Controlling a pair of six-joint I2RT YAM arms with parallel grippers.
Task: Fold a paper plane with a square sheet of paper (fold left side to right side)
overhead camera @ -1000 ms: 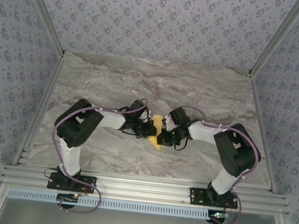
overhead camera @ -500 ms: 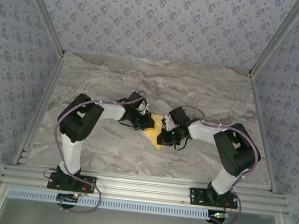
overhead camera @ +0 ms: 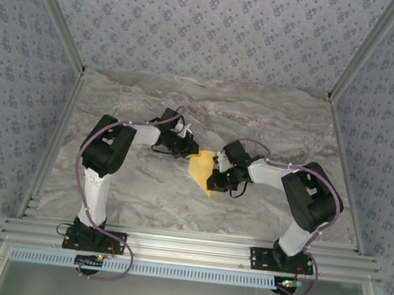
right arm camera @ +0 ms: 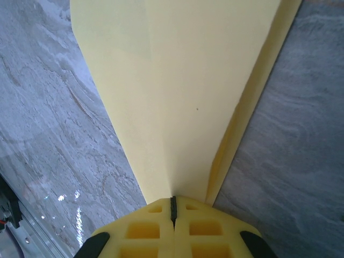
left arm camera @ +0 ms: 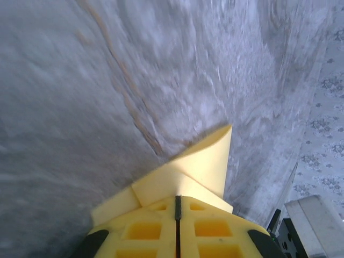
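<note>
1. A partly folded yellow paper sheet [overhead camera: 200,168] lies mid-table [overhead camera: 278,121], between both grippers.
2. The left gripper [overhead camera: 187,150] slides shut along the fold to its far-left corner.
3. The right gripper [overhead camera: 214,179] pinches its near-right edge.

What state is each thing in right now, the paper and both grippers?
paper: partly folded, creased, one flap curling up.
left gripper: shut, pressing the crease along the paper's edge.
right gripper: shut, pinching the paper at its crease.
</note>
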